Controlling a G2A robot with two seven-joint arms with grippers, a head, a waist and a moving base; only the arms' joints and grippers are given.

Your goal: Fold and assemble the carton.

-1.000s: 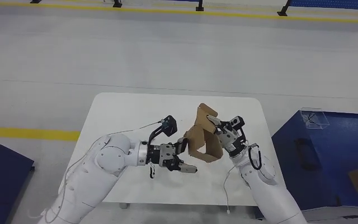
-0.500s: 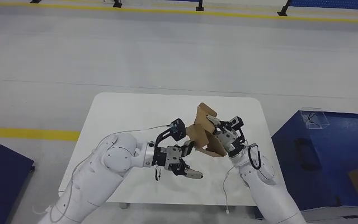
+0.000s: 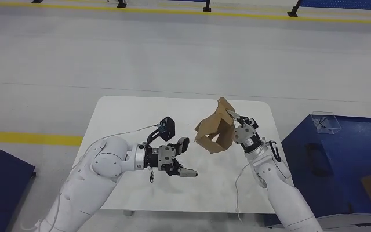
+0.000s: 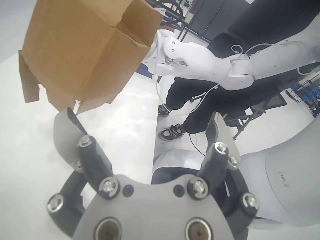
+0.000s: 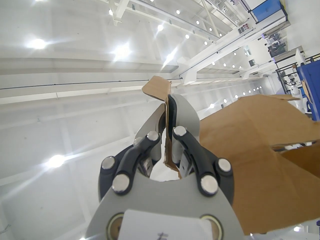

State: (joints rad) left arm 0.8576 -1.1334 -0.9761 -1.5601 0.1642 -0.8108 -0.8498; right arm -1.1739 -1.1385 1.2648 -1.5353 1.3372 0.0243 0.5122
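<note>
The brown carton hangs above the white table, partly opened, with loose flaps. My right gripper is shut on one of its flaps, and in the right wrist view the cardboard edge is pinched between the fingers of that gripper. My left gripper stands open to the left of the carton, a little apart from it, holding nothing. From the left wrist view the carton floats beyond the left gripper, just past one fingertip.
A blue bin stands off the table's right side. A person's dark-trousered legs and a chair are beside the table in the left wrist view. The table's left half is bare.
The right gripper has lifted the carton up and to the right, tilting it. The left gripper has drawn back to the left, away from the carton, and stays open.
</note>
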